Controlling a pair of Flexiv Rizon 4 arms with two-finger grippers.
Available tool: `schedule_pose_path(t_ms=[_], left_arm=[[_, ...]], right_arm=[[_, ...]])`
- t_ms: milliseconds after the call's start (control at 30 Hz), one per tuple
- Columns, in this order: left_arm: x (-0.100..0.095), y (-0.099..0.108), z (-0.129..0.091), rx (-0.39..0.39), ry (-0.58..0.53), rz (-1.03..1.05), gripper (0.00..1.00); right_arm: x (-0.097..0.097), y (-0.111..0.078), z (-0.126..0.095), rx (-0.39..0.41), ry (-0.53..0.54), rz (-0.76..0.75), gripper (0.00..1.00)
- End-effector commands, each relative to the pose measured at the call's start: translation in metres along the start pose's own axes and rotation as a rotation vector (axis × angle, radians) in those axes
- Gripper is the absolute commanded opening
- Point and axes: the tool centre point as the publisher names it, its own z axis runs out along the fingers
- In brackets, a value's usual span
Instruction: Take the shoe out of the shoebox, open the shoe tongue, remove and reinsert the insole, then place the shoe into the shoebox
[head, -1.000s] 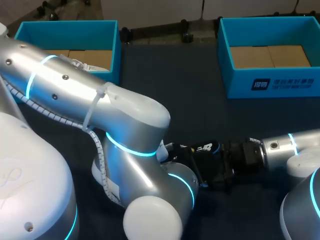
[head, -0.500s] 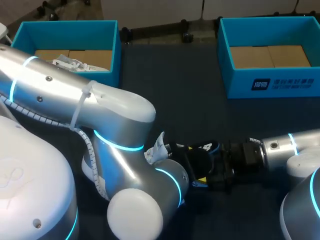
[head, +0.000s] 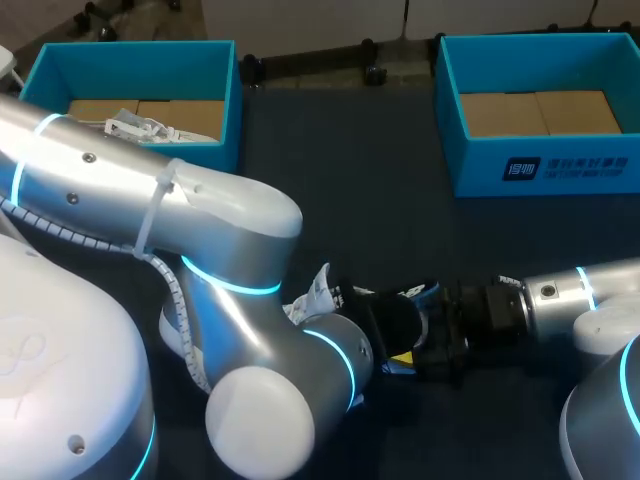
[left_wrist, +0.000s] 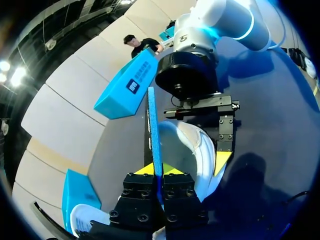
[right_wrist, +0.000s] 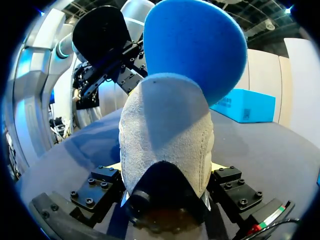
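The left arm (head: 200, 215) has swung toward the lower left of the head view over the last second. This uncovers more of the white shoe (head: 140, 128) lying in the upper-left shoebox (head: 228, 100). The worked shoe (head: 395, 305) has stayed at lower centre on the dark table (head: 350, 190), outside both boxes.

The right gripper (right_wrist: 165, 172) is clamped on the shoe's grey heel from both sides and holds it steady. The left gripper (left_wrist: 159, 172) is pinched tight on the near end of the blue insole (left_wrist: 154, 130), which stands edge-on, its far end up in the air above the shoe's heel. From the right wrist, the insole (right_wrist: 200, 50) rises well above the heel collar.

The left gripper has only just closed on the insole. It is only partly freed, so reinsertion and boxing remain.
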Motion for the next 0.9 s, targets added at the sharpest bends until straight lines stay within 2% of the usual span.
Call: schedule_pose_path(t_ms=[33,400,633,900], left_arm=[[-0.002,-0.005,-0.003,0.012,0.020,-0.009,0.00],[-0.017,-0.037,-0.021,0.023,0.097,-0.062,0.00],[-0.019,-0.060,-0.027,0.018,0.098,-0.060,0.00],[-0.037,-0.100,-0.025,-0.032,0.244,-0.124,0.00]], right_arm=[[0.001,0.001,0.000,0.003,-0.001,0.001,0.00],[0.001,0.001,0.000,0.003,-0.001,0.001,0.00],[0.001,0.001,0.000,0.003,-0.001,0.001,0.00],[0.001,0.001,0.000,0.003,-0.001,0.001,0.00]])
